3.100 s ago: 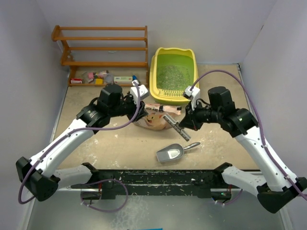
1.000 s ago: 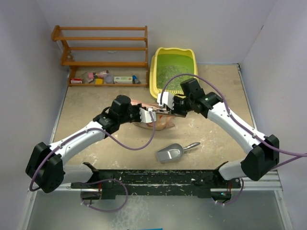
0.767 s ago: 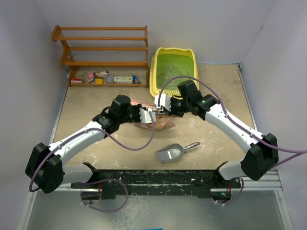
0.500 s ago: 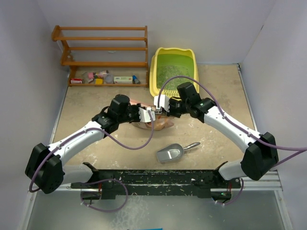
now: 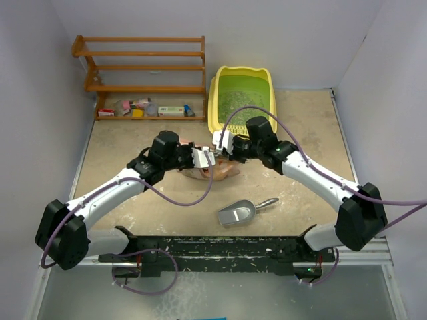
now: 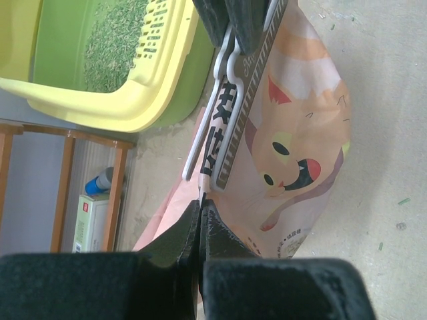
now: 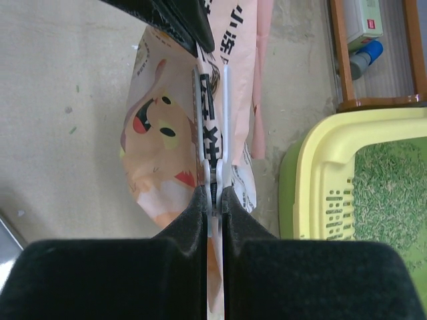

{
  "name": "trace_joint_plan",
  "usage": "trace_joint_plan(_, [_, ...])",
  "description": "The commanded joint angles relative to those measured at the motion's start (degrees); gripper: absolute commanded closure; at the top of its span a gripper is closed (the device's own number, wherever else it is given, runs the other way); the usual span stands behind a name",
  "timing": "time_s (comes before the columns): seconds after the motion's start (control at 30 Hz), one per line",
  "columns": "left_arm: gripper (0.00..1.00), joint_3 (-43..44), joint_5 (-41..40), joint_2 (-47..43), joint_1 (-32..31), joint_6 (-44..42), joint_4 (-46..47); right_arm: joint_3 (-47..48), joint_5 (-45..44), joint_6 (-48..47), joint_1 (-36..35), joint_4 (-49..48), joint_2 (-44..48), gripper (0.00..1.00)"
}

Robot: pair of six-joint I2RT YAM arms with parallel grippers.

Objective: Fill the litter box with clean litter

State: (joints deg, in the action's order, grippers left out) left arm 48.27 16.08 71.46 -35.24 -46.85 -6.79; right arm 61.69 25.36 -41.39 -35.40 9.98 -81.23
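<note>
Nearest the arm bases, a grey metal scoop (image 5: pixel 237 213) lies on the sandy table (image 5: pixel 133 193), bowl to the left, handle pointing right and away, well apart from both grippers.

Beyond it, mid-table, the pink printed bag (image 5: pixel 215 169) with a cartoon cat sits between the two arms. The left gripper (image 5: pixel 209 159) reaches in from the left and the right gripper (image 5: pixel 219 145) from the right, and they meet at the bag's top edge. In the left wrist view the left gripper (image 6: pixel 200 203) has its fingers pressed together on one end of that edge, beside a white strip (image 6: pixel 217 120) that runs along the black-printed band. In the right wrist view the right gripper (image 7: pixel 213 193) is likewise pinched tight on the same strip – no gap between its fingers.

Just behind the bag stands the litter box (image 5: pixel 215 100), its slotted front lip facing the grippers. The clean litter (image 5: pixel 239 101) lies mostly inside it, thinly spread over the green floor.

Farthest back on the left is a wooden shelf rack (image 5: pixel 143 67), with a few small items on its bottom shelf.
</note>
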Motion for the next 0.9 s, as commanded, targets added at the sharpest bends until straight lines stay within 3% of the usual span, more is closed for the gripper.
trace_joint_plan(0.0, [1.0,2.59,2.91,-2.04,-0.26,2.57,5.36,0.78,1.47,3.22,-0.7,-5.63,0.33,0.95])
trace_joint_plan(0.03, [1.0,2.28,1.82,-2.08,-0.25,3.21,5.92,0.94,0.8,3.91,-0.71,-5.36,0.37,0.85])
trace_joint_plan(0.07, [0.94,2.06,0.98,-2.24,-0.22,3.66,6.43,1.16,0.46,4.05,-0.68,-4.74,0.59,0.78])
trace_joint_plan(0.17, [0.86,1.33,-0.21,-3.24,-0.26,4.44,6.9,1.44,-0.22,4.74,-0.67,-2.82,1.87,0.64])
trace_joint_plan(0.2, [0.77,1.19,-0.48,-3.67,-0.26,5.12,7.08,1.42,-0.67,5.24,-0.72,-2.52,2.39,0.58])
trace_joint_plan(0.3, [0.38,1.17,-1.72,-4.89,-0.26,7.96,7.57,1.28,-1.63,6.45,-0.71,-1.09,4.39,0.46])
trace_joint_plan(0.33, [0.12,1.39,-1.98,-5.26,-0.25,8.89,7.31,1.28,-2.04,7.16,-0.7,-0.6,5.38,0.43])
trace_joint_plan(0.37, [0.01,1.87,-2.31,-5.73,-0.26,10.16,6.79,1.08,-2.42,8.2,-0.71,-0.05,6.36,0.42])
trace_joint_plan(0.43, [0.01,3.39,-3.89,-6.75,-0.26,13.84,5.65,0.79,-3.44,11.65,-0.67,0.97,9.12,0.4])
trace_joint_plan(0.53, [0.01,7.01,-10.18,-8.25,-0.26,23.91,3.06,0.75,-13.52,22.63,-0.66,0.13,13.15,0.35])
trace_joint_plan(0.63, [0.01,14.18,-30.19,-6.87,-0.13,40.53,-3.88,5.76,-28.03,31.13,1.67,9.92,12.85,0.28])
trace_joint_plan(0.7, [0.01,19.49,-40.13,-4.5,1.95,47.2,-12.32,10.66,-30.05,36.76,7.83,18.83,9.52,0.28])
trace_joint_plan(0.77, [0.01,21.34,-38.32,-4.0,7.69,52.39,-16.79,13.86,-29.76,42.83,15.0,24.16,7.65,0.28])
trace_joint_plan(0.87, [0.01,19.18,-20.89,-6.14,19.89,59.85,-16.25,11.58,-28.12,49.48,21.46,22.57,10.16,0.27])
